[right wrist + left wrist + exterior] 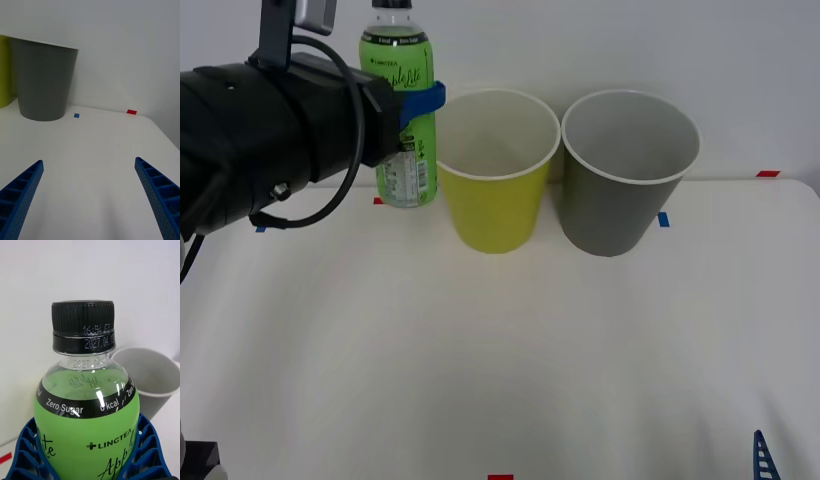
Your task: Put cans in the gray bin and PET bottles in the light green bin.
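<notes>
My left gripper (415, 105) is shut on the PET bottle (402, 90), a clear bottle with a bright green label and a black cap (82, 320). It holds the bottle upright just left of the light green bin (495, 205). Blue fingers (148, 450) hug the bottle's sides. The gray bin (620, 200) stands right of the light green one, and both look empty inside. My right gripper (89, 161) is open low at the front right, its fingertip (760, 452) at the table's near edge. It faces the gray bin (43, 86). Cans are out of view.
The white table (510, 350) spreads wide in front of the bins. Small blue tape (76, 115) and red tape (131, 111) marks lie on it near the back. A white wall rises close behind the bins.
</notes>
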